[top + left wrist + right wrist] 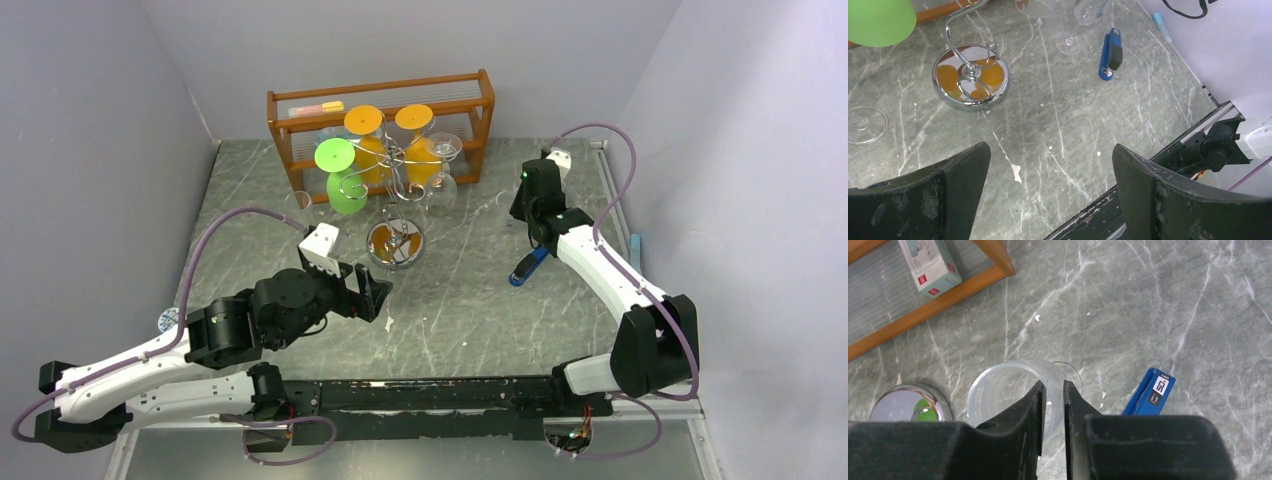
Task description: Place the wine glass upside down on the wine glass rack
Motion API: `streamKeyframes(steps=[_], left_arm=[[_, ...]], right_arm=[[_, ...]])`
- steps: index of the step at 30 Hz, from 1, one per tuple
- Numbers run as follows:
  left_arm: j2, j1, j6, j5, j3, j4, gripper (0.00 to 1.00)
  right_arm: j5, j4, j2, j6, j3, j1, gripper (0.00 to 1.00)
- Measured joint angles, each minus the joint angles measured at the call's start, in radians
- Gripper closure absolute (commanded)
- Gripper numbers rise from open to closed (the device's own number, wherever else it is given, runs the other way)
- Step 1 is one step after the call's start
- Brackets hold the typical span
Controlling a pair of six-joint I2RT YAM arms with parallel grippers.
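A clear wine glass (998, 385) stands upright on the grey table, right of the wine glass rack. My right gripper (1053, 385) is closing on its rim, one finger inside the bowl and one outside. The glass also shows in the left wrist view (1085, 12). The silver wire rack (395, 190) stands on its round shiny base (970, 77) at the table's middle back, with green, orange and clear glasses hanging upside down. My left gripper (1050, 147) is open and empty, well above the table in front of the rack base.
A blue stapler (528, 267) lies beside my right arm. An orange-brown wooden shelf (380, 110) stands behind the rack, with a small box (928, 262) on it. Another clear glass (298, 205) stands left of the rack. Grey walls close in on three sides.
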Motion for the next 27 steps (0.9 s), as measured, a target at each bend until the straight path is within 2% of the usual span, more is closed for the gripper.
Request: streamKeyframes(steps=[4,10,17,22,27], left_arm=[[0.002,0.0,0.0,0.001,0.0,0.002,0.05],[0.014,0.0,-0.023,0.025,-0.006,0.023,0.05],[0.011,0.0,-0.141,0.052,-0.097,0.095,0.04],[-0.006,0.0,-0.28,0.044,-0.169,0.118,0.03],[-0.055,0.0,-0.558,-0.006,-0.202,0.092,0.03]], right_arm=[[-0.027,-0.015,-0.005,-0.032,0.002,-0.001,1.0],[-0.103,-0.085,-0.072,-0.039,-0.02,0.0,1.0],[-0.24,-0.083,-0.31,-0.033,-0.129,0.005,1.0],[-0.394,-0.056,-0.459,0.01,-0.23,0.006,1.0],[-0.579,0.09,-0.612,0.105,-0.429,0.028,1.0]])
